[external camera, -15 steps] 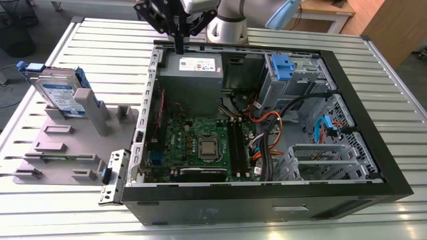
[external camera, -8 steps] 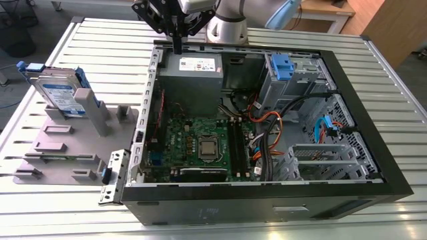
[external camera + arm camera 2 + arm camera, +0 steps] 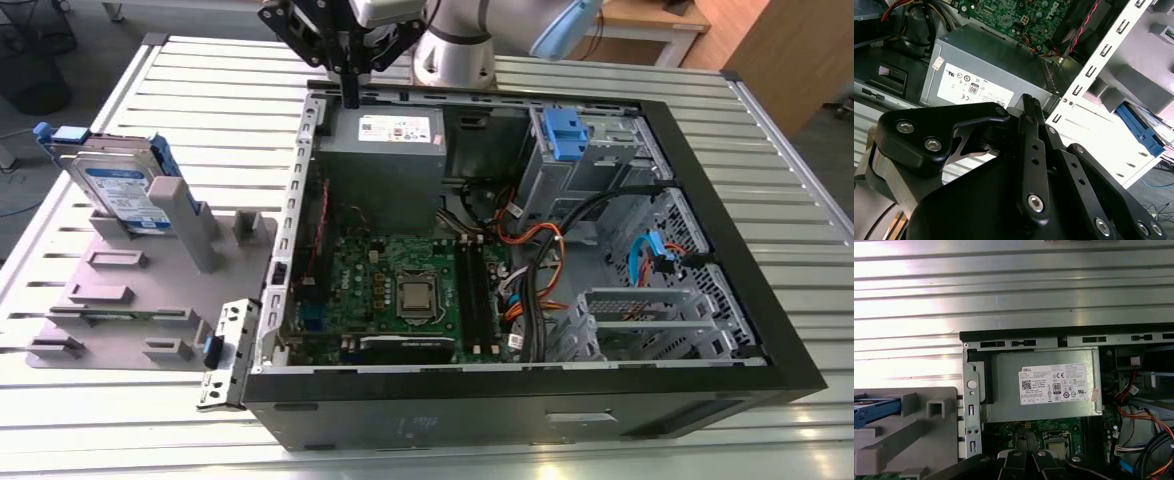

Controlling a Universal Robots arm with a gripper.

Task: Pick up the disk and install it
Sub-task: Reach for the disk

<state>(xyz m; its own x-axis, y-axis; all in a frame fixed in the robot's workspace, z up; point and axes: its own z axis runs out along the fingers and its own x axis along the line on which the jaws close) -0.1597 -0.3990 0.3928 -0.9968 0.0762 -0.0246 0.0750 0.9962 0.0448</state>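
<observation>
Exterior view first — the gripper [image 3: 350, 97] hangs over the far edge of the open case [image 3: 467, 415], fingers pressed together on nothing, tips just above the power supply [image 3: 387, 150]. The disk [image 3: 118, 185] stands on edge, leaning, in a grey fixture [image 3: 134, 290] on the table [image 3: 200, 80], toward the exterior view's left and well apart from the gripper. At the case's far right sits the drive bay [image 3: 587, 160] — blue tab on top.
</observation>
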